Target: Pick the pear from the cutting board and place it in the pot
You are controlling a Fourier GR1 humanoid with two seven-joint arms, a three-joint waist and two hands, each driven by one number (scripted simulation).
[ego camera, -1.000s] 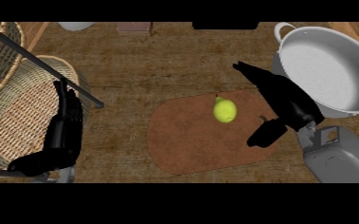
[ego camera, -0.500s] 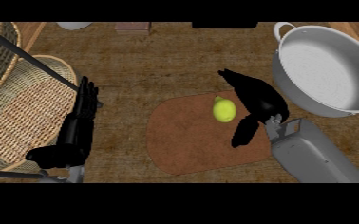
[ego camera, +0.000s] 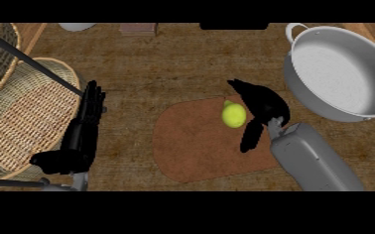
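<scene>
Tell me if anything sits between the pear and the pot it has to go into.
Nothing visible does. The pear lies on the cutting board with the right hand at its right side; between it and the pot only that hand and bare counter show.

A wooden counter [ego camera: 161,69] carries a cutting board [ego camera: 198,148], with a pot [ego camera: 333,79] to its upper right and a wicker basket [ego camera: 33,114] well to its left.
</scene>
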